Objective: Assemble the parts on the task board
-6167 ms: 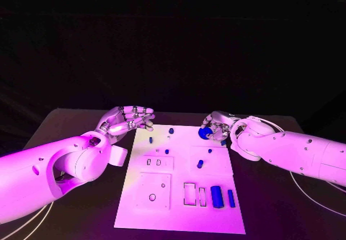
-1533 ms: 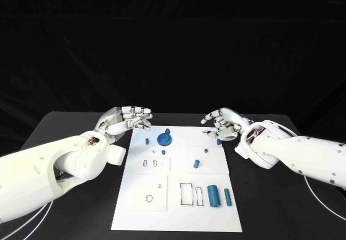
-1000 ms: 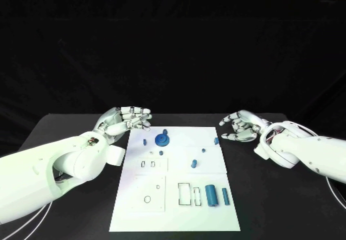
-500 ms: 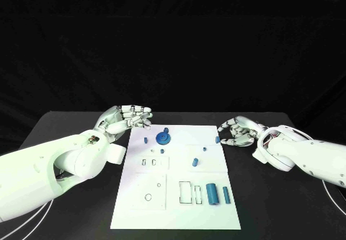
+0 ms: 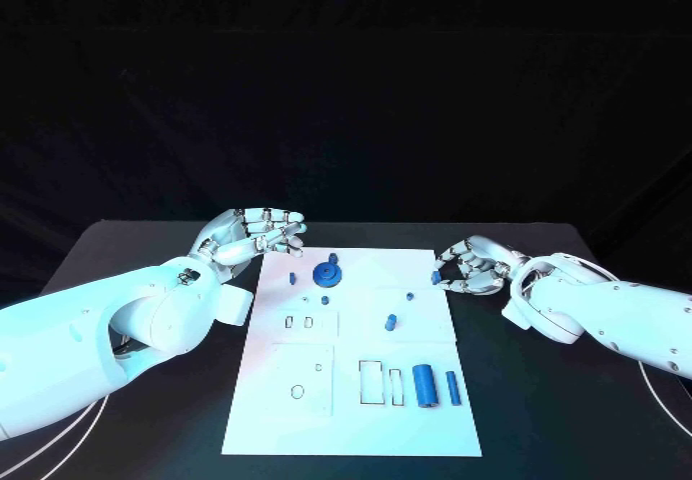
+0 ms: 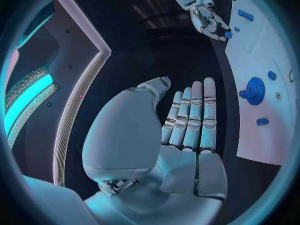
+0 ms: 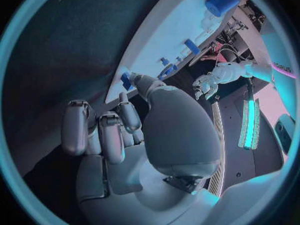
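Black surface (image 5: 555,420) under a dark backdrop, bearing the white task board (image 5: 353,420) at its middle. Nearest on the board lie a large blue cylinder (image 5: 424,384) and, just beside it toward the right arm, a slimmer blue bar (image 5: 453,387); both lie next to two outlined rectangular slots (image 5: 381,384). Farther up the board stands a small blue peg (image 5: 391,322), and beyond it a smaller blue stud (image 5: 410,296). Toward the far edge sits a blue gear (image 5: 327,271), flanked by two small blue pieces (image 5: 293,279); the left wrist view shows the same gear (image 6: 254,90) on the white plate.

Right hand (image 5: 469,266), at the board's far edge on the right arm's side, has its fingers curled inward, with the tips at a small blue part (image 5: 436,275) on the board's rim. The right wrist view shows the thumb tip against this part (image 7: 127,80); whether it is actually pinched cannot be told.

Left hand (image 5: 257,236) hovers off the board's far corner on the left arm's side, fingers held together and bent, holding nothing; the left wrist view shows these fingers (image 6: 191,116) side by side and the palm bare.
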`<action>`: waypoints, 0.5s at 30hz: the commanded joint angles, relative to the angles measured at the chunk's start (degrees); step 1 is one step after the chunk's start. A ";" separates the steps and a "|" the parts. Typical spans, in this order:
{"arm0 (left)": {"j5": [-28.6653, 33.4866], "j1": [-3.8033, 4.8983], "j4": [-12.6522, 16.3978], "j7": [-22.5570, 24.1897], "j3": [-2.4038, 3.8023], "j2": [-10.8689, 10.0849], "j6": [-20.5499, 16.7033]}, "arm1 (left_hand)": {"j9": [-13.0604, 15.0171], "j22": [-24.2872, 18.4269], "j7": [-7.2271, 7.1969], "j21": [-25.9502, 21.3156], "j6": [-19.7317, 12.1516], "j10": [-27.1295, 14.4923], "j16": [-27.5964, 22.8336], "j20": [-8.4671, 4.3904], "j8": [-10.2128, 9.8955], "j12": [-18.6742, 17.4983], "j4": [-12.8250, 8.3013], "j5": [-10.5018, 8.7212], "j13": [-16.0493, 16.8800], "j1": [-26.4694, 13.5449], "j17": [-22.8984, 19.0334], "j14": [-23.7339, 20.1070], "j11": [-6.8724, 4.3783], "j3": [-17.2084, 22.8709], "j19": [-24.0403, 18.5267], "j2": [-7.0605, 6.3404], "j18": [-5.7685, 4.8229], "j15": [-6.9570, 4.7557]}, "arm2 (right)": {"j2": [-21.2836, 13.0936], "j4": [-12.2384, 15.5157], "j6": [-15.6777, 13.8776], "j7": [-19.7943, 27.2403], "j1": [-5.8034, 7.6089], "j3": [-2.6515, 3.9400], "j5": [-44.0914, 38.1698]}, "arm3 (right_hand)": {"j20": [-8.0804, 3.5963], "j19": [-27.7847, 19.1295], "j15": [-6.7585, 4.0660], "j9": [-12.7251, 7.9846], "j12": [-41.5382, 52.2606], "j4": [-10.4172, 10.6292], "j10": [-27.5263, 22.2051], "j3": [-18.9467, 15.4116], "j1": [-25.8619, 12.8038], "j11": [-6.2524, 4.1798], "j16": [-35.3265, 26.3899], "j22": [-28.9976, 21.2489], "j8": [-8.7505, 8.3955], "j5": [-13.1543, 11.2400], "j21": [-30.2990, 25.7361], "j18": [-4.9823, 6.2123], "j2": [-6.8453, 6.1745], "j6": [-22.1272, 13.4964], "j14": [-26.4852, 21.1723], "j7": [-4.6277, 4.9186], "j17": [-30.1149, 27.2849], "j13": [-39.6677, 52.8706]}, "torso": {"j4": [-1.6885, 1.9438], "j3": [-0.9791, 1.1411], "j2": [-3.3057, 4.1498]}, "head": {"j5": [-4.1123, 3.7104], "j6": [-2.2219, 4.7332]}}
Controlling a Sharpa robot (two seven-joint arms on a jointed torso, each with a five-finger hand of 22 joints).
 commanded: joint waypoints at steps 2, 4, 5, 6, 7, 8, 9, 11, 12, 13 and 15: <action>-0.12 0.05 0.05 0.26 0.03 0.08 1.07 | 0.06 0.09 1.26 0.39 -0.50 -0.40 -0.33 -0.13 -0.38 -0.31 -0.22 -0.23 0.05 0.20 0.05 -0.07 0.04 -0.15 -0.44 0.37 0.47 0.25 | 0.46 -0.44 1.13 -0.61 -0.09 0.00 -0.05 | -0.12 0.53 -0.26 0.24 0.57 0.15 0.73 0.81 0.01 -0.25 0.16 3.02 0.82 -0.02 0.48 -0.27 0.96 1.45 4.97 -0.17 11.52 0.35 | 0.01 0.04 -0.07 | 0.17 -0.03; -0.13 0.05 0.03 0.25 0.03 0.09 1.10 | 0.06 0.09 1.26 0.39 -0.50 -0.40 -0.33 -0.13 -0.38 -0.31 -0.22 -0.23 0.05 0.20 0.05 -0.07 0.04 -0.15 -0.44 0.37 0.47 0.25 | 0.62 -0.62 1.18 -0.66 -0.10 0.00 -0.08 | -0.26 0.66 -0.44 0.38 0.68 0.10 0.90 1.24 0.12 -0.47 0.18 3.18 1.24 -0.40 0.61 -0.30 1.20 2.17 4.99 -0.42 11.58 0.48 | 0.01 0.04 -0.06 | 0.09 -0.03; -0.13 0.05 0.01 0.24 0.03 0.10 1.12 | 0.06 0.09 1.26 0.39 -0.50 -0.40 -0.33 -0.13 -0.38 -0.31 -0.22 -0.23 0.05 0.20 0.05 -0.07 0.04 -0.15 -0.44 0.37 0.47 0.25 | 0.65 -0.65 1.19 -0.67 -0.11 0.00 -0.09 | -0.30 0.66 -0.49 0.41 0.73 0.09 0.97 1.34 0.14 -0.52 0.17 3.18 1.33 -0.50 0.60 -0.30 1.25 2.32 4.99 -0.48 11.57 0.54 | 0.02 0.03 -0.05 | 0.07 -0.02; -0.13 0.05 0.01 0.23 0.03 0.10 1.14 | 0.06 0.09 1.26 0.39 -0.50 -0.40 -0.33 -0.13 -0.38 -0.31 -0.22 -0.23 0.05 0.20 0.05 -0.07 0.04 -0.15 -0.44 0.37 0.47 0.25 | 0.75 -0.74 1.24 -0.71 -0.11 0.00 -0.11 | -0.34 0.69 -0.54 0.44 0.81 0.08 1.07 1.45 0.15 -0.57 0.19 3.22 1.43 -0.60 0.64 -0.31 1.30 2.47 5.00 -0.53 11.61 0.64 | 0.06 0.03 -0.06 | 0.01 -0.03; -0.13 0.05 0.00 0.22 0.02 0.10 1.16 | 0.06 0.09 1.26 0.39 -0.50 -0.40 -0.33 -0.13 -0.38 -0.31 -0.22 -0.23 0.05 0.20 0.05 -0.07 0.04 -0.15 -0.44 0.37 0.47 0.25 | 0.82 -0.80 1.29 -0.75 -0.11 0.00 -0.13 | -0.40 0.79 -0.60 0.49 0.87 0.07 1.15 1.58 0.14 -0.64 0.20 3.34 1.56 -0.70 0.75 -0.34 1.35 2.68 5.01 -0.61 11.64 0.71 | 0.08 0.02 -0.07 | -0.01 -0.04; -0.13 0.05 -0.01 0.20 0.02 0.10 1.17 | 0.07 0.12 1.31 0.43 -0.53 -0.43 -0.36 -0.11 -0.39 -0.31 -0.22 -0.21 0.06 0.22 0.07 -0.08 0.07 -0.12 -0.52 0.42 0.47 0.27 | 0.88 -0.86 1.35 -0.79 -0.12 0.00 -0.15 | -0.44 0.81 -0.65 0.53 0.91 0.06 1.22 1.69 0.13 -0.70 0.20 3.37 1.68 -0.76 0.77 -0.35 1.39 2.87 5.01 -0.67 11.63 0.76 | 0.09 0.02 -0.07 | -0.02 -0.04; -0.13 0.05 -0.02 0.18 0.02 0.10 1.18 | 0.07 0.12 1.31 0.43 -0.53 -0.43 -0.36 -0.11 -0.39 -0.31 -0.22 -0.21 0.06 0.22 0.07 -0.08 0.07 -0.12 -0.52 0.42 0.47 0.27 | 0.93 -0.93 1.41 -0.84 -0.12 0.00 -0.16 | -0.48 0.86 -0.69 0.56 0.98 0.05 1.30 1.77 0.14 -0.74 0.23 3.44 1.78 -0.80 0.84 -0.37 1.42 3.02 5.03 -0.73 11.72 0.85 | 0.09 0.00 -0.06 | 0.00 -0.06; -0.13 0.05 -0.02 0.16 0.02 0.10 1.20 | 0.07 0.12 1.31 0.43 -0.53 -0.43 -0.36 -0.11 -0.39 -0.31 -0.22 -0.21 0.06 0.22 0.07 -0.08 0.07 -0.12 -0.52 0.42 0.47 0.27 | 1.03 -1.04 1.48 -0.90 -0.12 0.00 -0.18 | -0.48 0.86 -0.69 0.56 0.98 0.05 1.30 1.77 0.14 -0.74 0.23 3.44 1.78 -0.80 0.84 -0.37 1.42 3.02 5.03 -0.73 11.72 0.85 | 0.09 0.00 -0.04 | 0.02 -0.06; -0.14 0.05 -0.02 0.15 0.02 0.10 1.21 | 0.07 0.12 1.31 0.43 -0.53 -0.43 -0.36 -0.11 -0.39 -0.31 -0.22 -0.21 0.06 0.22 0.07 -0.08 0.07 -0.12 -0.52 0.42 0.47 0.27 | 1.08 -1.08 1.51 -0.92 -0.12 0.00 -0.20 | -0.51 0.92 -0.72 0.58 1.04 0.05 1.37 1.82 0.12 -0.77 0.23 3.51 1.84 -0.84 0.90 -0.39 1.43 3.11 5.03 -0.76 11.73 0.92 | 0.08 0.00 -0.03 | 0.02 -0.07; -0.14 0.05 -0.02 0.13 0.02 0.09 1.22 | 0.07 0.12 1.31 0.43 -0.53 -0.43 -0.36 -0.11 -0.39 -0.31 -0.22 -0.21 0.06 0.22 0.07 -0.08 0.07 -0.12 -0.52 0.42 0.47 0.27 | 1.12 -1.11 1.52 -0.93 -0.12 0.00 -0.21 | -0.51 0.92 -0.72 0.58 1.04 0.05 1.37 1.82 0.12 -0.77 0.23 3.51 1.84 -0.84 0.90 -0.39 1.43 3.11 5.03 -0.76 11.73 0.92 | 0.07 -0.02 -0.03 | 0.02 -0.07; -0.15 0.05 -0.02 0.11 0.02 0.08 1.24 | 0.07 0.12 1.31 0.43 -0.53 -0.43 -0.36 -0.11 -0.39 -0.31 -0.22 -0.21 0.06 0.22 0.07 -0.08 0.07 -0.12 -0.52 0.42 0.47 0.27 | 1.21 -1.16 1.54 -0.95 -0.12 0.00 -0.23 | -0.51 0.92 -0.72 0.58 1.04 0.05 1.37 1.82 0.12 -0.77 0.23 3.51 1.84 -0.84 0.90 -0.39 1.43 3.11 5.03 -0.76 11.73 0.92 | 0.02 -0.01 -0.03 | 0.04 -0.11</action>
